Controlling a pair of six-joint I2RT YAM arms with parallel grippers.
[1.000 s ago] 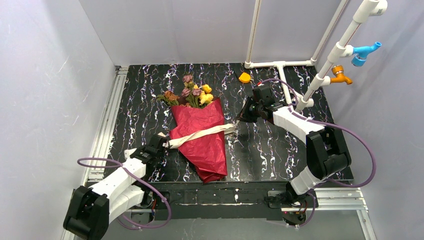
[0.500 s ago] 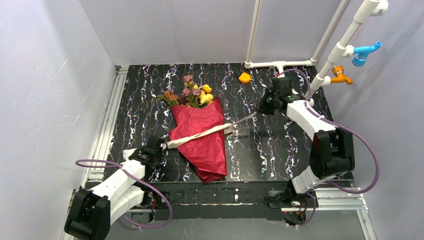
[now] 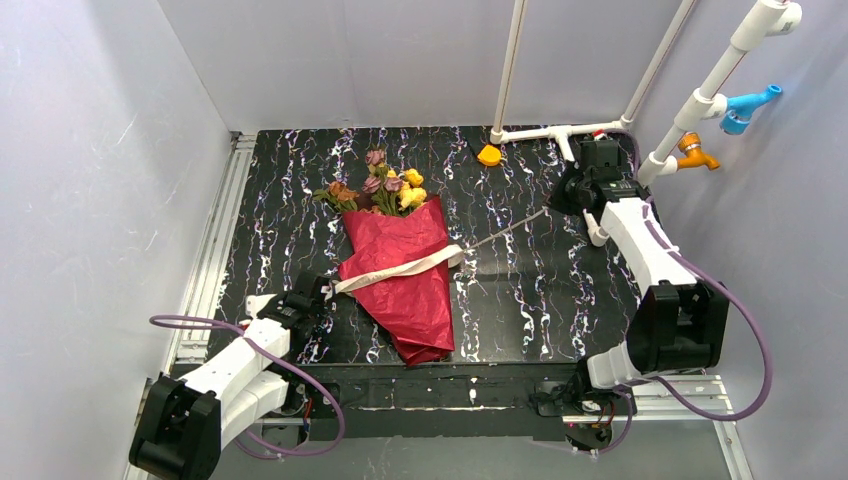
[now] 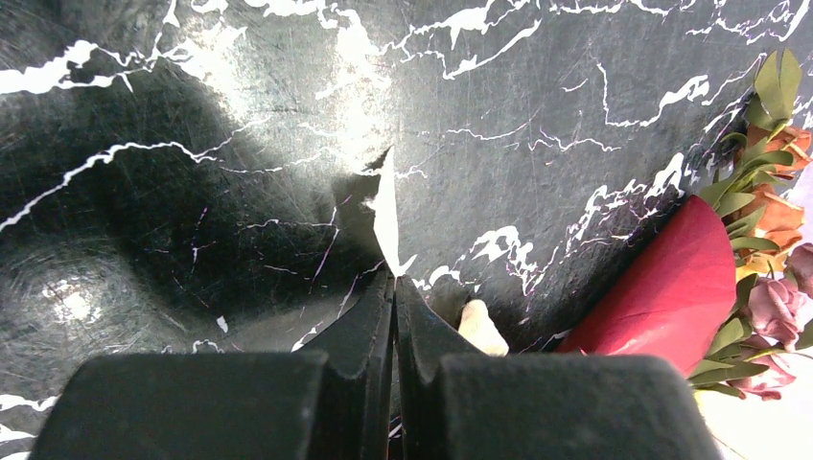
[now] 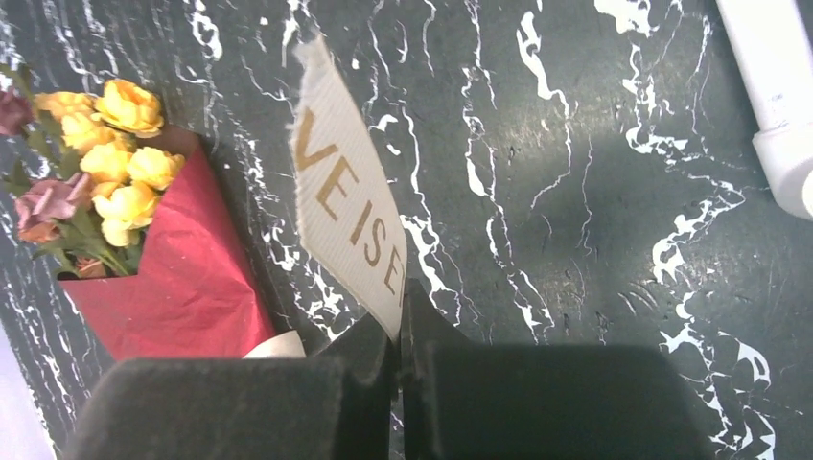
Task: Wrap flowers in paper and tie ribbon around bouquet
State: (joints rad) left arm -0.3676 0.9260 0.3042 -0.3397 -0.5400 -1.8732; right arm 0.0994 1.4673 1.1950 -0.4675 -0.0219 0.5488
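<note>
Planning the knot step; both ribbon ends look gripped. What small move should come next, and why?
Probably swing the right jaws back toward the bouquet, carrying their end over the one in the left jaws to start a cross. Both are shut on ends of the ribbon, which lies across the bouquet and runs taut rightward, so no crossing exists yet.

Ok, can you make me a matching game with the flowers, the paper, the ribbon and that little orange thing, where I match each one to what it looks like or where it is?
Things:
1. flowers
2. paper
3. ribbon
4. little orange thing

Descriptions:
A. dark red, wrapped into a cone
B. next to the white pipe
C. yellow, pink and orange, sticking out of the cone's top
D. cream, stretched across the cone

Pairs: 1-C, 2-A, 3-D, 4-B.
</note>
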